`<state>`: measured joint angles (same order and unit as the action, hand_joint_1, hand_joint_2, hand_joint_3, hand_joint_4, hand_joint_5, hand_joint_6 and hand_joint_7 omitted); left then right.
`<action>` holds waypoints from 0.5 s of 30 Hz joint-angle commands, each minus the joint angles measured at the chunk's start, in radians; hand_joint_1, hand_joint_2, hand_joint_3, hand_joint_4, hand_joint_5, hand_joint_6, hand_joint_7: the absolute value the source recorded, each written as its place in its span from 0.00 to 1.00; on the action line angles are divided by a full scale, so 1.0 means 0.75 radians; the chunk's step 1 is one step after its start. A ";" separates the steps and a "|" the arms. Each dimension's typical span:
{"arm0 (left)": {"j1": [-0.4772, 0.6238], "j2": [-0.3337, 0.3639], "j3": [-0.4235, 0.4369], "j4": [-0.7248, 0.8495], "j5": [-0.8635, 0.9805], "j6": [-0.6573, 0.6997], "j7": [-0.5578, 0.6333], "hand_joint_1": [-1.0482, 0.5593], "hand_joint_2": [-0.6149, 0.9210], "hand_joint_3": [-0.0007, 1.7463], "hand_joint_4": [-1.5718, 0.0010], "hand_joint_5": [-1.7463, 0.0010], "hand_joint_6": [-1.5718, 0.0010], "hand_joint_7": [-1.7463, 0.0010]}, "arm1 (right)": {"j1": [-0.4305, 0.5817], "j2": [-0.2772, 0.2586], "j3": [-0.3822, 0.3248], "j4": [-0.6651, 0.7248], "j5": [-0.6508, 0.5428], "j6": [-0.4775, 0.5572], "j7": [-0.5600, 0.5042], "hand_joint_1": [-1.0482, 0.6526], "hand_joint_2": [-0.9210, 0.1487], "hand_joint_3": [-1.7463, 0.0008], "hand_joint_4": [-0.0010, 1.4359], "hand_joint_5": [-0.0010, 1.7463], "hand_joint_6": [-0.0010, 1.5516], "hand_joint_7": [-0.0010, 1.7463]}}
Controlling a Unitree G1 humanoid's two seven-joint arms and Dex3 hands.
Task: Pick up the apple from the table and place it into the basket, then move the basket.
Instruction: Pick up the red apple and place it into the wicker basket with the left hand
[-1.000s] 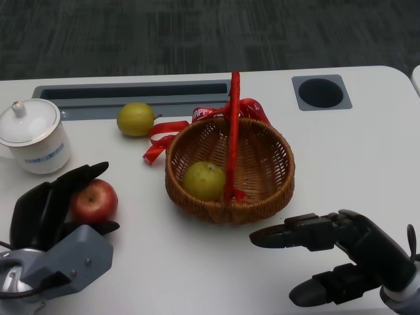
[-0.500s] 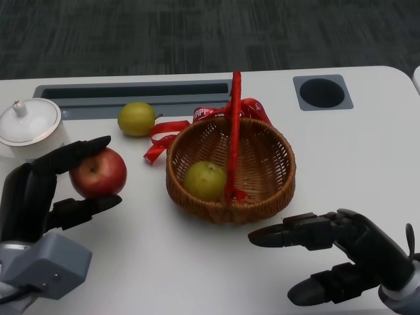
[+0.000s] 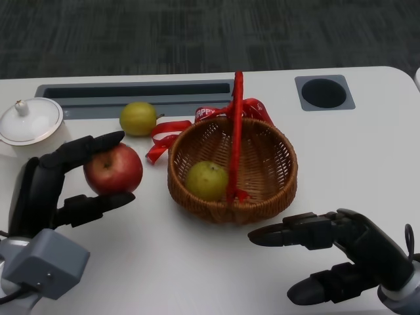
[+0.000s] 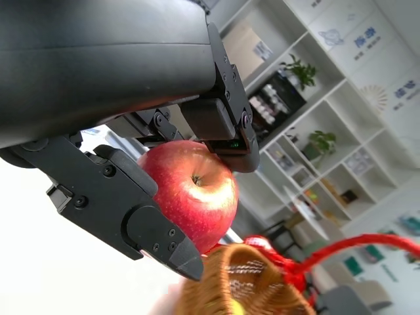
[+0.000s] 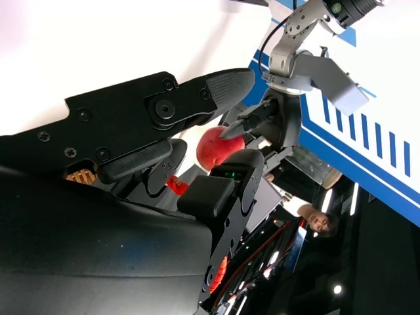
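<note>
Beside the basket [image 3: 232, 172] | left hand [image 3: 49, 190] fingers [image 3: 88, 146] pinch apple [image 3: 113, 168] | right hand [image 3: 341, 252] empty, spread | risk: apple hits red handle [image 3: 234, 134], slips

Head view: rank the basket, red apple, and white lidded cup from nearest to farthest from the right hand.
From the right hand:
1. Basket, just beyond it, mid-table.
2. Red apple, left of the basket, held by the left hand.
3. White lidded cup, far left edge.

White lettering on the red ribbon [image 3: 216, 113] at the basket's far rim, partly readable as "HAPP", rest hidden
</note>
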<state>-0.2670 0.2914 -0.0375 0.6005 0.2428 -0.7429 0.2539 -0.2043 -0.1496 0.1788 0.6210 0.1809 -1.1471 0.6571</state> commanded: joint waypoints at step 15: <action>-0.161 -0.156 -0.014 -0.237 -0.104 0.143 -0.247 0.58 0.92 0.00 0.21 1.00 0.28 0.99 | 0.010 -0.006 -0.001 -0.013 0.011 0.006 -0.010 0.32 0.00 1.00 0.61 0.00 0.50 0.00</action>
<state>-0.3502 0.1761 -0.0511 0.4133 0.1731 -0.6335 0.0727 -0.2025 -0.1450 0.1790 0.6203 0.1780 -1.1468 0.6565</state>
